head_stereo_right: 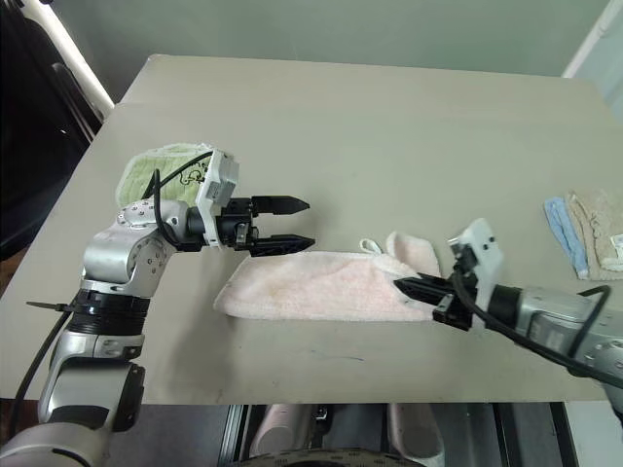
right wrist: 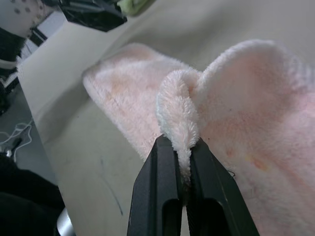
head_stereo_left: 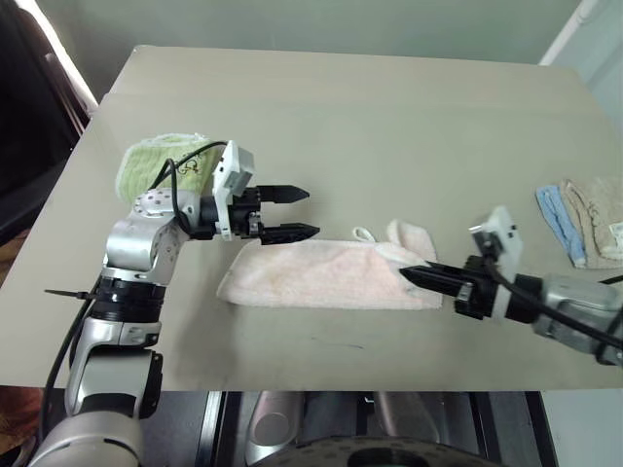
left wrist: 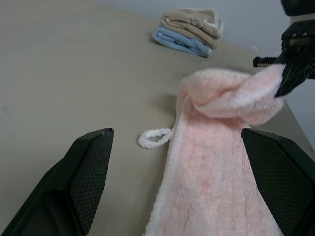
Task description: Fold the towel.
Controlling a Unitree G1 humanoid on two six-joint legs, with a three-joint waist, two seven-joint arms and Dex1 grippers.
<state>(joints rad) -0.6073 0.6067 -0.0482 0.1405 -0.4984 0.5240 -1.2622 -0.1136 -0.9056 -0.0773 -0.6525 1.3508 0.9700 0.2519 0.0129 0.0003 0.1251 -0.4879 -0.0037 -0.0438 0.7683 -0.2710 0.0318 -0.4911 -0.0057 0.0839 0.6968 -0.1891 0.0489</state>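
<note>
The pale pink fluffy terry towel [head_stereo_left: 326,274] lies as a long folded strip across the middle of the beige surface [head_stereo_left: 389,126], with its small white loop [head_stereo_left: 364,233] poking out on the far edge. The right tool [head_stereo_left: 421,276] is clamped shut on a pinch of the towel's right end, and that end is lifted and curled over toward the left, which looks like the robot carrying it across for another fold. The left tool [head_stereo_left: 295,213] hangs just above the towel's left end with its fingers spread wide and nothing in them, probably ready to pin or catch that side. The light green folded towel [head_stereo_left: 161,165] behind the left arm and the beige and blue folded cloths [head_stereo_left: 584,219] far right sit well apart from it, likely parked out of the way.
</note>
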